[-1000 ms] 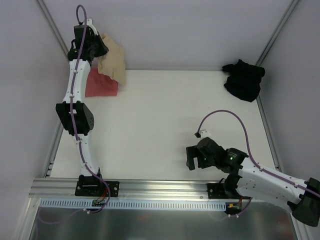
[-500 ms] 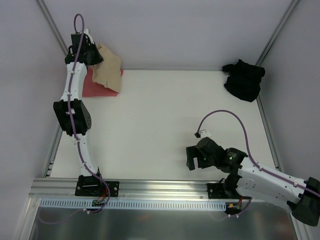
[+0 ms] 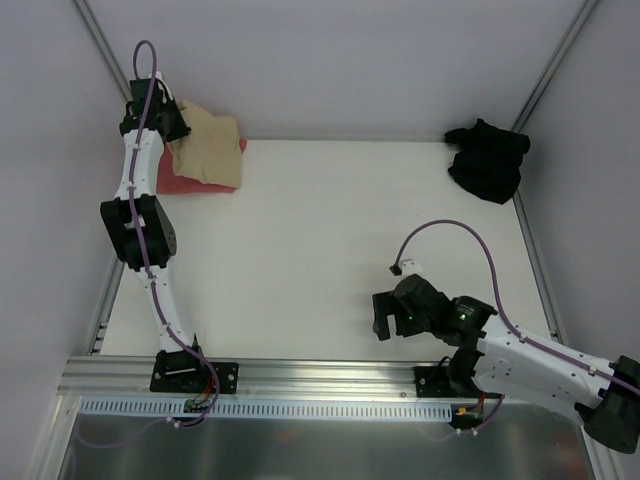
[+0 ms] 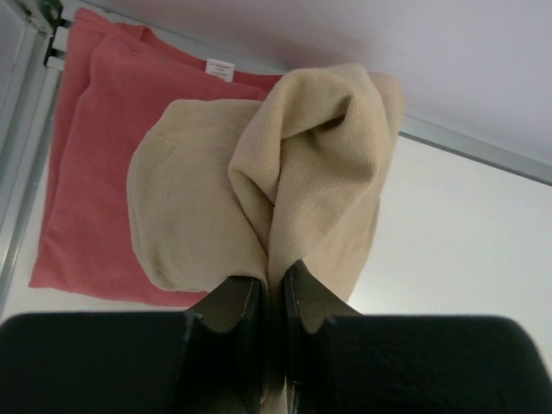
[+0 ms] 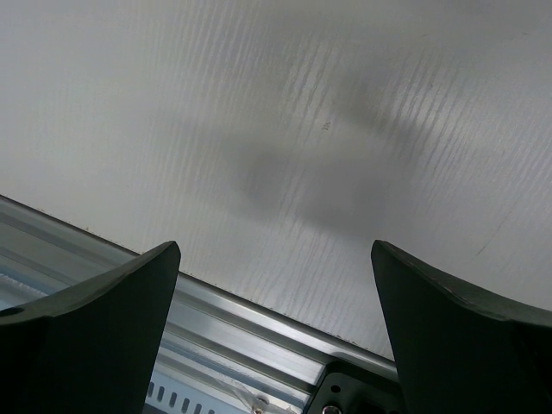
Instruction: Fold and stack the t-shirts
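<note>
At the far left corner of the white table (image 3: 320,230), your left gripper (image 4: 274,293) was pinched tight on a bunched fold of the tan shirt (image 4: 310,164), which draped partly over the flat red shirt (image 4: 95,138). Your right gripper (image 5: 274,259) hung wide apart, holding nothing, by the metal rail (image 5: 241,336) at the near edge. The black shirt (image 3: 488,160) sat crumpled in the far right corner, near the pale walls (image 3: 350,60).

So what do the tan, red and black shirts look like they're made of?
The tan shirt: soft knit cloth, probably cotton, matte; a fine ribbed texture shows and it bunches in rounded folds. The red shirt: a similar matte knit, smoother, lying flat with a sewn neck label. The black shirt: limp matte cloth, crumpled; weave too far to tell.
</note>
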Available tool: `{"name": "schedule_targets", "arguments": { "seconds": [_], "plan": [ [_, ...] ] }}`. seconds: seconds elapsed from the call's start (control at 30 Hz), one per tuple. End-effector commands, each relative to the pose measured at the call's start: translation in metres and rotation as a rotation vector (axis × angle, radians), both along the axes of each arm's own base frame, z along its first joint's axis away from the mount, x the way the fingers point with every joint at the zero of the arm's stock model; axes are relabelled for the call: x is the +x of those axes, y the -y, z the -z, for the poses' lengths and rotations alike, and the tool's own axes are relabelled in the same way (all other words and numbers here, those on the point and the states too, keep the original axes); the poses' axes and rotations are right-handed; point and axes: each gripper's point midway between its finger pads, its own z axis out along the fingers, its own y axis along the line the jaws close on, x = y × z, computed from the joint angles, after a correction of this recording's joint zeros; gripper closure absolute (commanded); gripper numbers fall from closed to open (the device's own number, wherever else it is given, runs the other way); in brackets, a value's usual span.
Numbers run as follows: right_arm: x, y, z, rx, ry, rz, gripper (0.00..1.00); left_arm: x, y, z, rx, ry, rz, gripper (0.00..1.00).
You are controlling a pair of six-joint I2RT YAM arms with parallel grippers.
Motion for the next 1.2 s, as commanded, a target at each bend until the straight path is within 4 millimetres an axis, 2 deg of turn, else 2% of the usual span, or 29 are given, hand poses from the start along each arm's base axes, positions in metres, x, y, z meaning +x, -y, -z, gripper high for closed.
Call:
{"name": "schedule_targets", "arguments": {
  "seconds": [0.0,0.2,0.5,0.6,0.77,0.83,0.97,1.07,1.17],
  "plan": [
    [0.000,0.004,0.000,-0.008,0.006,0.006,0.00,0.005,-0.019,0.010,0.059,-0.004,-0.032,1.00],
    [-0.001,-0.002,0.000,0.010,-0.009,-0.003,0.01,0.009,-0.041,0.032,0.099,-0.047,-0.072,1.00],
    [-0.002,-0.009,0.005,0.026,-0.030,-0.016,0.00,0.021,-0.070,0.045,0.164,-0.044,-0.097,1.00],
    [-0.001,-0.014,0.011,0.019,-0.046,-0.025,0.01,0.026,-0.075,0.043,0.188,-0.025,-0.086,1.00],
    [0.001,-0.021,0.020,0.003,-0.075,-0.045,0.01,0.035,-0.075,0.023,0.213,0.039,-0.066,1.00],
    [0.001,-0.022,0.021,0.001,-0.080,-0.052,0.00,0.038,-0.070,0.013,0.207,0.067,-0.034,1.00],
    [0.004,-0.026,0.023,0.013,-0.081,-0.056,0.00,0.045,-0.038,-0.001,0.138,0.130,0.093,1.00],
    [0.004,-0.027,0.025,0.011,-0.091,-0.060,0.01,0.051,-0.016,-0.010,0.150,0.171,0.182,1.00],
    [0.003,-0.026,0.024,0.009,-0.091,-0.057,0.00,0.053,-0.017,-0.003,0.154,0.159,0.172,1.00]
  ]
}}
